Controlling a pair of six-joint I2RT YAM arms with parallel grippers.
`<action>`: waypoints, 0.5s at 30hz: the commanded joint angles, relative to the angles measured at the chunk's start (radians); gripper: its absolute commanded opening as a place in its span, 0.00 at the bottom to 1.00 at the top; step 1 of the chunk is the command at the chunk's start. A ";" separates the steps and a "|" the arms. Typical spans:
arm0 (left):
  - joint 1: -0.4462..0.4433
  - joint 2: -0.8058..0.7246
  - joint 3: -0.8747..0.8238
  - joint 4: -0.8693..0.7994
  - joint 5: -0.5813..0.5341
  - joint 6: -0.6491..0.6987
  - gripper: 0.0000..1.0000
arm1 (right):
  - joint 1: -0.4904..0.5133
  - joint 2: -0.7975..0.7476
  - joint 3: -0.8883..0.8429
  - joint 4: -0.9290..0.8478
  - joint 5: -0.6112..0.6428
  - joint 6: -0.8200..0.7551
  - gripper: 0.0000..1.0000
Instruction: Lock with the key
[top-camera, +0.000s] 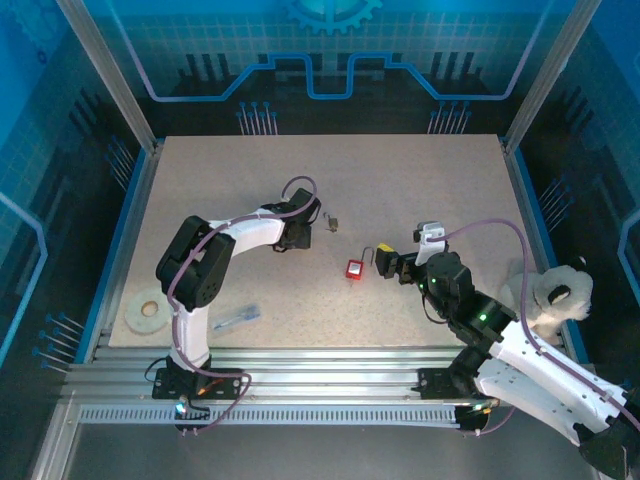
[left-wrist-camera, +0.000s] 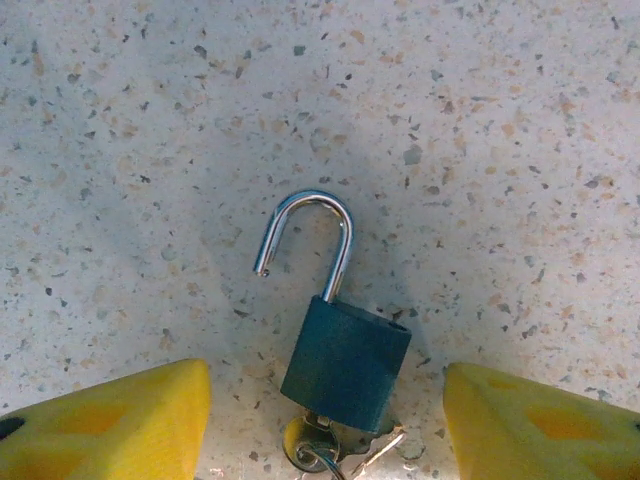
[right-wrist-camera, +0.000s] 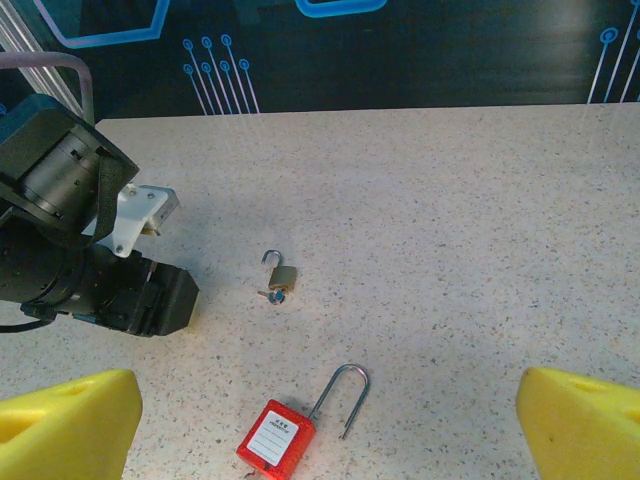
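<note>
A small padlock (left-wrist-camera: 345, 360) lies on the speckled table with its silver shackle (left-wrist-camera: 310, 235) swung open. The tiny key (left-wrist-camera: 304, 444) sticks out of its bottom end, with a small ring on it. My left gripper (left-wrist-camera: 325, 400) hovers over this padlock, open, a yellow fingertip (left-wrist-camera: 130, 425) on each side and touching nothing. In the right wrist view the same brass-coloured padlock (right-wrist-camera: 285, 274) shows the key's bluish head (right-wrist-camera: 274, 296). The red padlock (right-wrist-camera: 280, 442) lies nearer, shackle open, in front of my open right gripper (right-wrist-camera: 328, 410). From above, the left gripper (top-camera: 312, 228) is beside the small padlock (top-camera: 332, 223), and the right gripper (top-camera: 381, 264) is beside the red padlock (top-camera: 354, 269).
A roll of tape (top-camera: 148, 312) and a bluish pen-like thing (top-camera: 236, 319) lie near the front left edge. A white and black plush toy (top-camera: 550, 295) sits past the table's right edge. Metal posts and blue walls surround the table (top-camera: 420, 190).
</note>
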 joint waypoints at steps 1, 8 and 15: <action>0.012 0.021 0.022 0.004 0.003 0.007 0.61 | 0.010 -0.012 -0.005 0.027 0.003 0.015 0.97; 0.011 0.040 0.031 0.005 0.005 0.004 0.55 | 0.010 -0.013 -0.005 0.026 0.007 0.013 0.97; 0.012 0.059 0.041 0.006 0.005 0.004 0.50 | 0.010 -0.013 -0.005 0.026 0.008 0.013 0.97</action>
